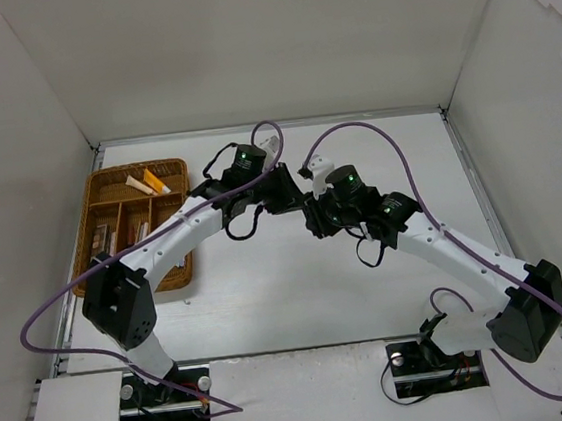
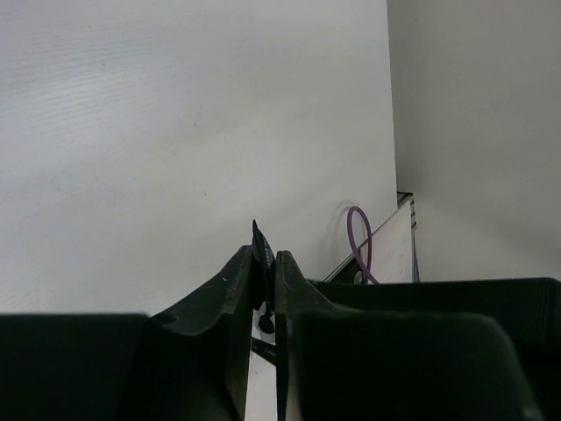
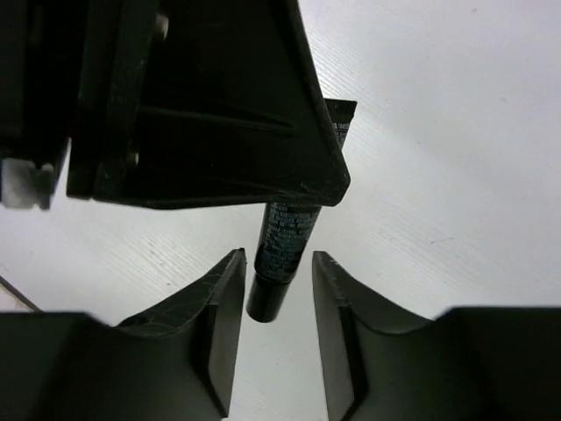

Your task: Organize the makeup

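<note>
Hanging between the two claws is a small dark tube (image 3: 282, 230) with tiny print down its side. In the right wrist view it runs from about 1 o'clock down to 6 o'clock, with the round cap at the bottom and the flat crimped end poking out at the top.

The left claw (image 2: 263, 263) is clamped on the upper part of it. In its own camera the fingers are pressed almost together, with a thin black sliver of the tube sticking up between them.

The right claw (image 3: 278, 256) is partly open, one finger on each side of the cap end. The finger at 9 o'clock is just beside the tube and the one at 3 o'clock has a clear gap. Can't tell if either one actually touches it.

From the top camera, both claws meet near the middle of the white table (image 1: 300, 299), so the tube is up there off the surface, though it's hidden under the wrists in that view.

Over at 9 o'clock from them is the brown wicker tray (image 1: 94, 205), against the left wall. An orange tube (image 1: 156, 180) and a pale tube (image 1: 139, 184) lie in its far compartment, and the darker bits in the long slots are too small to make out.

Plain white walls (image 1: 243, 43) box in the table, and a purple cable (image 1: 395, 148) loops off each arm.
</note>
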Robot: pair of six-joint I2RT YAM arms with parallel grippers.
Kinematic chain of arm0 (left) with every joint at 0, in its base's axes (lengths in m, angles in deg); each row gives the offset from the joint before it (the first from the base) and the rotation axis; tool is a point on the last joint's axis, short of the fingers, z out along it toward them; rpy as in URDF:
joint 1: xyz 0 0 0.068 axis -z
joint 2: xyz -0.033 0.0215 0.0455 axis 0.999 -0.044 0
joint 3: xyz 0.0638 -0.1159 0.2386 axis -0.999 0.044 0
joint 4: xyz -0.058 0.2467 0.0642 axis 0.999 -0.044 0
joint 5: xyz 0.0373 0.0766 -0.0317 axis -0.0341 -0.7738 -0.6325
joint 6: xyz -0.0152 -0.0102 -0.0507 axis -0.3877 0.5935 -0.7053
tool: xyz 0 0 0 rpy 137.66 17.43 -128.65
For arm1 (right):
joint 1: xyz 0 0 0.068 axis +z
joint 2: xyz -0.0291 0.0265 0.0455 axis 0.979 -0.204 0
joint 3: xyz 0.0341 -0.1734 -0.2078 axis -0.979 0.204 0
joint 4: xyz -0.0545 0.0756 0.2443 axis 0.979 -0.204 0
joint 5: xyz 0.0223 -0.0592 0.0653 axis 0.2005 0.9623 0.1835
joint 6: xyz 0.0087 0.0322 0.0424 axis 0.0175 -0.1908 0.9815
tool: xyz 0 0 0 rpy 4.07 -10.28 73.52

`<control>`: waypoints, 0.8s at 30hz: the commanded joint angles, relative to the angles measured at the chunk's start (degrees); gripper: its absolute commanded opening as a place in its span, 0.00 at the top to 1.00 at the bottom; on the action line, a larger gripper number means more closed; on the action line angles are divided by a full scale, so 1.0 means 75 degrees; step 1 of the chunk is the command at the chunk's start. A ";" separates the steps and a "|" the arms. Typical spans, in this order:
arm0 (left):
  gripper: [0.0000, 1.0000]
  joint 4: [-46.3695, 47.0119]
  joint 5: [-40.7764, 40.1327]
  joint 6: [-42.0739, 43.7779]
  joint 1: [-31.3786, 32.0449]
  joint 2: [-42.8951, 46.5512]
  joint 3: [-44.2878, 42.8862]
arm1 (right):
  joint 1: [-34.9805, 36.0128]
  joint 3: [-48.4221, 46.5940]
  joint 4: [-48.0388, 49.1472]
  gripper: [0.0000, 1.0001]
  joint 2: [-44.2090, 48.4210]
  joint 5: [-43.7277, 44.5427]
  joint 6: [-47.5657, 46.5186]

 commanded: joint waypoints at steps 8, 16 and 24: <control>1.00 0.0307 0.0243 0.0099 -0.1818 0.0501 0.0063 | 0.0050 -0.0385 0.0443 0.10 0.0131 0.0933 -0.0170; 1.00 0.0084 -0.0061 0.0357 -0.5401 0.0467 -0.0252 | -0.0103 -0.0033 0.0407 0.03 0.0775 0.1707 -0.0159; 0.97 0.0107 -0.0237 0.0065 -0.7245 -0.1382 -0.1902 | -0.0314 0.0271 0.0232 0.02 0.1080 0.2070 0.0064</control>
